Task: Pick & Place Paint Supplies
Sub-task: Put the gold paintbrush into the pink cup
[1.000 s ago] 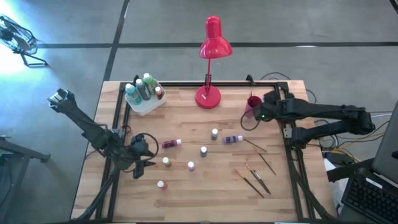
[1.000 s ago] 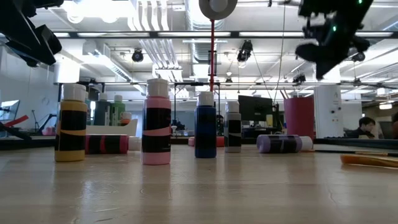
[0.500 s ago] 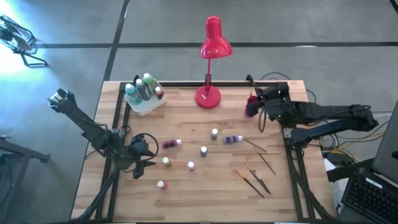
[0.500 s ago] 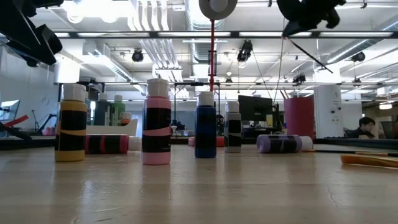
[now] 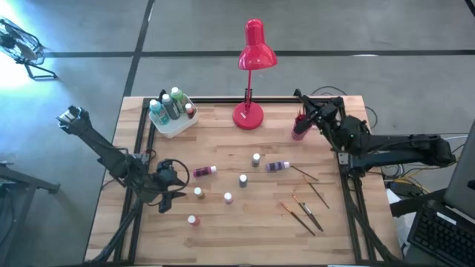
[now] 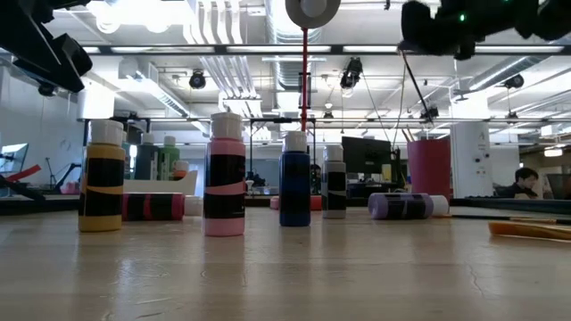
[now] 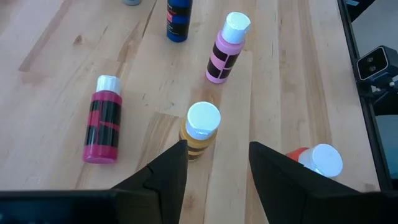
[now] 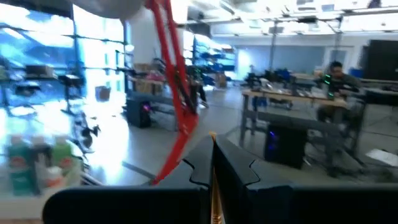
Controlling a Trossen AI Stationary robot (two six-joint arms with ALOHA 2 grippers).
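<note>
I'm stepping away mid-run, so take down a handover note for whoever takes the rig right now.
Right gripper: shut on a brush, held above the red cup at the far right.
Left gripper: open, hovering over the yellow bottle, near left.
Done: some bottles stand in the white bin.
Left: seven loose bottles, several table brushes.

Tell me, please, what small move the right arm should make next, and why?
Probably lower straight down and release: the right gripper is shut on a thin paintbrush that hangs over the red cup, tip near its mouth, while the left gripper waits open above the yellow bottle.
</note>
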